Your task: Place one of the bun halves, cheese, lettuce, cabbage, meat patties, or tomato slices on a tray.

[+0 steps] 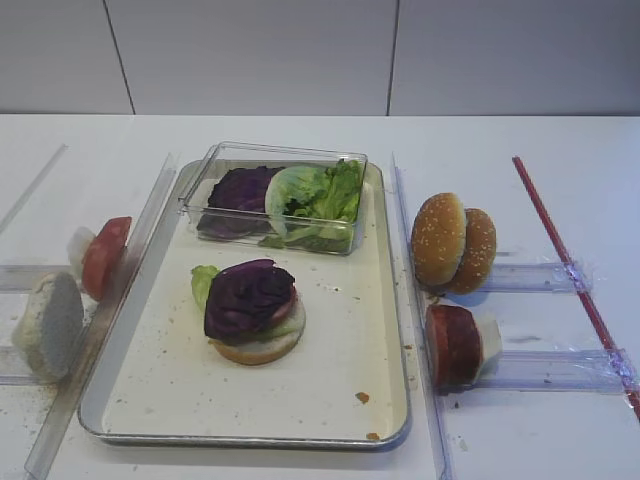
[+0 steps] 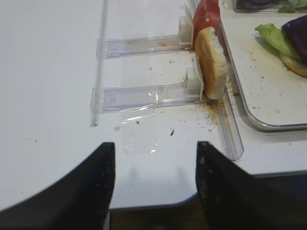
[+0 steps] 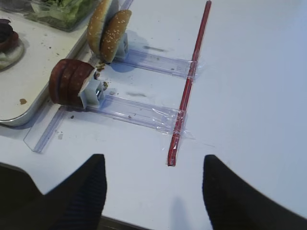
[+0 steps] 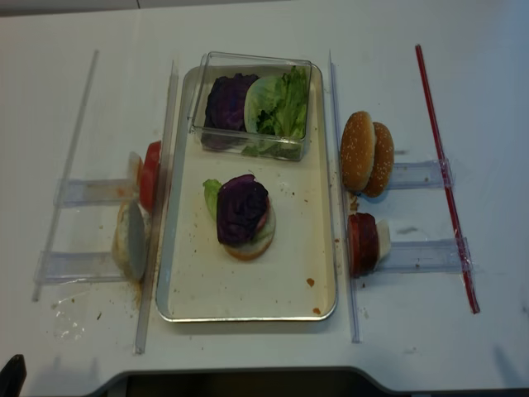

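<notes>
On the metal tray (image 1: 380, 330) sits a stack: a pale bun half (image 1: 262, 348), lettuce (image 1: 204, 280) and a dark purple cabbage leaf (image 1: 248, 298) on top. Two sesame bun halves (image 1: 440, 238) stand on edge to the right of the tray, with meat patties (image 1: 455, 345) in front of them. Left of the tray stand a tomato slice (image 1: 105, 257) and a pale bun half (image 1: 48, 325). My left gripper (image 2: 154, 146) hangs open over the table's front left edge, holding nothing. My right gripper (image 3: 154, 158) is open and holds nothing, near the front right, short of the patties (image 3: 72, 88).
A clear plastic box (image 1: 215, 160) at the back of the tray holds more cabbage (image 1: 240, 190) and lettuce (image 1: 325, 195). Clear plastic rails (image 1: 545, 370) flank the tray on both sides. A red strip (image 1: 570, 270) runs along the far right. Crumbs dot the tray.
</notes>
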Action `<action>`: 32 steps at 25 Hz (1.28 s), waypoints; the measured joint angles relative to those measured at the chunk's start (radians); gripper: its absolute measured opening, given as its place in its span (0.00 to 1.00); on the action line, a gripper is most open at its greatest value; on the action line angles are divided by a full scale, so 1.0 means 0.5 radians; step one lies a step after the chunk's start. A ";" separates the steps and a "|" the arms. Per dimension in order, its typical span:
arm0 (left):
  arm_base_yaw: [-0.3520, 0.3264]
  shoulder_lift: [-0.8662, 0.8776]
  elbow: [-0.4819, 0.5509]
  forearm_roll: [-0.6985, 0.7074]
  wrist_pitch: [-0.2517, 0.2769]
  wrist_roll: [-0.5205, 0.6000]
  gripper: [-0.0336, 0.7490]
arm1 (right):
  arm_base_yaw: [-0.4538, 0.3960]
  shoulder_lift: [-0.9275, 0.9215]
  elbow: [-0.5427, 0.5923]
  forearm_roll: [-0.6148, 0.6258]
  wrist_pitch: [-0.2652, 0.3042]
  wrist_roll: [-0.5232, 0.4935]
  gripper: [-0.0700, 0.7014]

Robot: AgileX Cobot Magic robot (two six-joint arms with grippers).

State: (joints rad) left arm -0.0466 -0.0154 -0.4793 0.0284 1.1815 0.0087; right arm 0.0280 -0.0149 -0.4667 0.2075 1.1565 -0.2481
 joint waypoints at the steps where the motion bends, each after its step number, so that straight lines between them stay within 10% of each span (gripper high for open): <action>1: 0.000 0.000 0.000 0.000 0.000 0.000 0.50 | 0.000 0.000 0.000 0.000 0.000 0.000 0.68; 32: 0.000 0.000 0.000 0.000 0.000 0.000 0.50 | 0.000 0.000 0.000 0.000 0.000 0.000 0.68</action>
